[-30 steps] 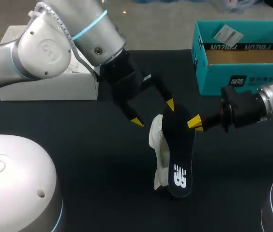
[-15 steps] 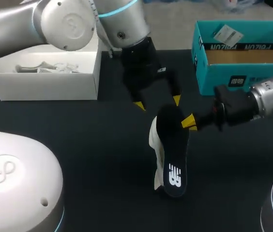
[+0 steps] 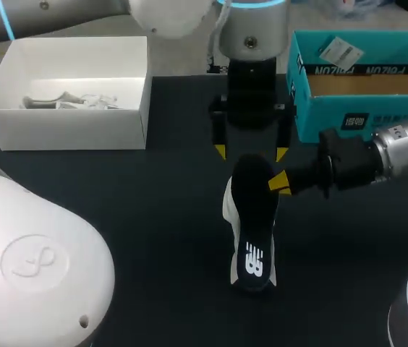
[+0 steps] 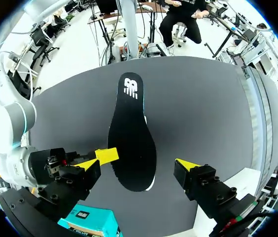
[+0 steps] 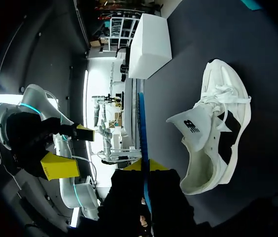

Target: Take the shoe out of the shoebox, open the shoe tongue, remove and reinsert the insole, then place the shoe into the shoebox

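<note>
A black insole (image 3: 255,217) hangs tilted above the white shoe (image 3: 228,206), which stands upright on the dark table. My right gripper (image 3: 279,182) is shut on the insole's edge near its far end. In the right wrist view the insole (image 5: 142,133) runs edge-on out from between that gripper's (image 5: 145,173) fingers, with the shoe (image 5: 218,133) beside it, tongue folded out. My left gripper (image 3: 251,152) hovers open just behind the insole's far end. In the left wrist view its wide-spread tips (image 4: 141,165) straddle the insole (image 4: 131,138) without touching it.
The teal shoebox (image 3: 349,108) stands open at the back right, close behind my right arm. A white box (image 3: 66,134) holding crumpled paper sits at the back left. Bare dark table lies in front of the shoe.
My left arm has swung from the left to behind the insole, its open gripper now facing it end-on. The right gripper and insole have shifted slightly left.
</note>
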You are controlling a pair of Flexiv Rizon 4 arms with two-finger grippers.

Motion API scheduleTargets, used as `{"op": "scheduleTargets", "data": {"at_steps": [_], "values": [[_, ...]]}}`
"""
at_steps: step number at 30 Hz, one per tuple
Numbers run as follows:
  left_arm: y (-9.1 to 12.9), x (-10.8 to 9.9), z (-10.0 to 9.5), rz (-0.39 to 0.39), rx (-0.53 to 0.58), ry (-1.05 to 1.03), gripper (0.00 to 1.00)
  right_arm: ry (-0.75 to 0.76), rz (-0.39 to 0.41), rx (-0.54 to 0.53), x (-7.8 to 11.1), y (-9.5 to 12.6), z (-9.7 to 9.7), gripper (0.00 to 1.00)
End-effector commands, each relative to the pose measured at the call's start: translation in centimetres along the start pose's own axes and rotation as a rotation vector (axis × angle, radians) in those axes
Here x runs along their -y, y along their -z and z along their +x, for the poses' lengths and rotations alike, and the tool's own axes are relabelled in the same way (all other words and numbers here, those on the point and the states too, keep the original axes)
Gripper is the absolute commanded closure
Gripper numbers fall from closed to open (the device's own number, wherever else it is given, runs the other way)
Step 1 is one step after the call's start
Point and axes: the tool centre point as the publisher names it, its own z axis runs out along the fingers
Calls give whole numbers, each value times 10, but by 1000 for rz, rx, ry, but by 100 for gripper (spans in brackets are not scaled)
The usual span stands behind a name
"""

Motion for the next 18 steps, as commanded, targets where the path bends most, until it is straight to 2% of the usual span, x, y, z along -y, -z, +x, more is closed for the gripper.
{"op": "scheduleTargets", "data": {"at_steps": [1,8,14,18], "values": [[2,6,-3,-51,-323,43,0,-5,-11,-7,7,7,1,100],[-1,3,-3,-97,-191,101,0,-8,-16,-8,7,10,0,100],[2,-1,-3,-121,-143,121,0,-13,-10,-7,7,9,-2,100],[6,-1,-3,-168,-104,108,0,-16,-16,-13,7,11,-2,100]]}}
